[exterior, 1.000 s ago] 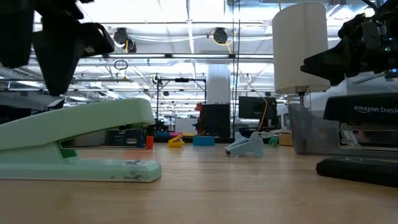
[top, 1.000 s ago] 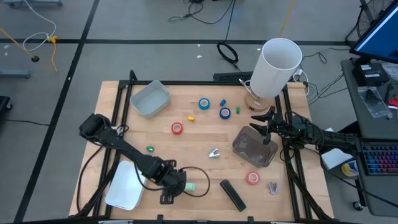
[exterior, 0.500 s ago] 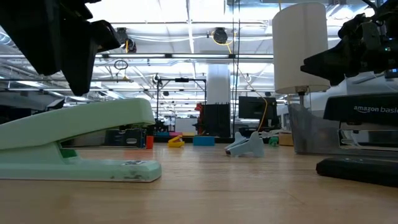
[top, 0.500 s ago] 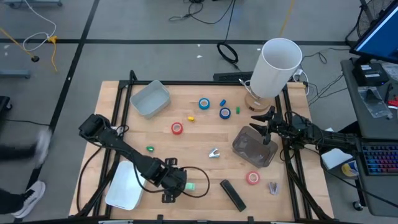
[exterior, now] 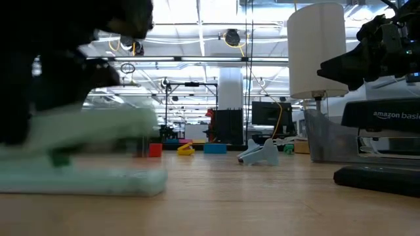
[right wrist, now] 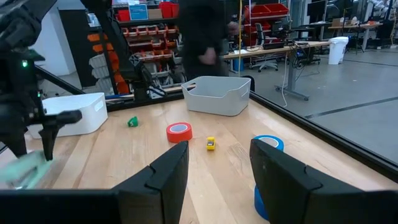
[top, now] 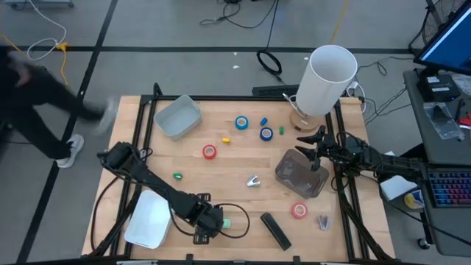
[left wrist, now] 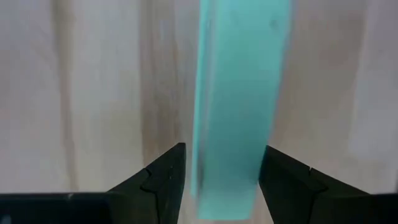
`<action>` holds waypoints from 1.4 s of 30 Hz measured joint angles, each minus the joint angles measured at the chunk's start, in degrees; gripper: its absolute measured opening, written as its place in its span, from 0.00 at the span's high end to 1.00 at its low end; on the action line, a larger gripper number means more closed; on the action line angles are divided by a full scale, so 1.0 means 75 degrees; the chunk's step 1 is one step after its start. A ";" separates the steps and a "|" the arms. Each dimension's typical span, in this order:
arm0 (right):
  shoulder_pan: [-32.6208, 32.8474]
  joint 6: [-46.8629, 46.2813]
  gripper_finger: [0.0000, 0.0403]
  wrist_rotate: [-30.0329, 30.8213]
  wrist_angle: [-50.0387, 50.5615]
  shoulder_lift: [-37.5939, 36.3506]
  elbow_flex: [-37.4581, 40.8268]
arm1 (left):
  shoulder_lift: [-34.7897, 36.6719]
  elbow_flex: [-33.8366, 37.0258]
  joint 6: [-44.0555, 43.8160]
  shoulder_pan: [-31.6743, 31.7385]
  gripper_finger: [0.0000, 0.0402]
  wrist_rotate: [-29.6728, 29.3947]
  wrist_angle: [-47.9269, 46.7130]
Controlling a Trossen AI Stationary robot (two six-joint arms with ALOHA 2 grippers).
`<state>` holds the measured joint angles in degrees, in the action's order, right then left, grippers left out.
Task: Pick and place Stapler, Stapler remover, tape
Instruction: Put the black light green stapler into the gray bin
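At the lower left of the high view you see the left pincer with its fingers about half open around the green stapler on the table. At the right, the right pincer hangs open over the clear bin.

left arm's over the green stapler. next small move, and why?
Probably close the left pincer on the green stapler. The wrist view shows its two fingers open, one on each side of the stapler's body, which runs straight between them, so it looks lined up for a grasp. The right pincer waits over the clear bin.
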<state>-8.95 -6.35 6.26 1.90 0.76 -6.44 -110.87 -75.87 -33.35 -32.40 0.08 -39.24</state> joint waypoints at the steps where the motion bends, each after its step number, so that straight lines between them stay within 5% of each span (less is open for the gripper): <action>1: 0.0000 0.0001 0.59 0.0001 -0.0001 -0.0001 0.0000 | -0.0001 -0.0020 0.0006 0.0002 0.52 0.0002 0.0042; 14: 0.0000 0.0001 0.59 0.0015 0.0005 -0.0001 0.0000 | -0.0143 -0.0006 -0.0020 0.0052 0.53 -0.0027 -0.0085; 21: 0.0000 0.0001 0.59 0.0009 -0.0001 0.0002 0.0000 | -0.0210 -0.0009 -0.0181 0.0119 0.70 0.0150 -0.0145; 29: 0.0000 -0.0064 0.59 -0.0023 -0.0065 -0.0001 0.0000 | -0.0197 -0.0012 -0.1108 0.0403 0.70 0.0696 -0.0157; 42: 0.0003 -0.2903 0.59 -0.0234 -0.1719 0.0004 0.0000 | 0.1043 0.0000 -0.2521 0.0950 0.70 0.0431 -0.0319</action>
<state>-8.93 -28.13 4.50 -11.00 0.79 -6.44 -103.05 -75.88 -52.25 -25.27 3.31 -41.63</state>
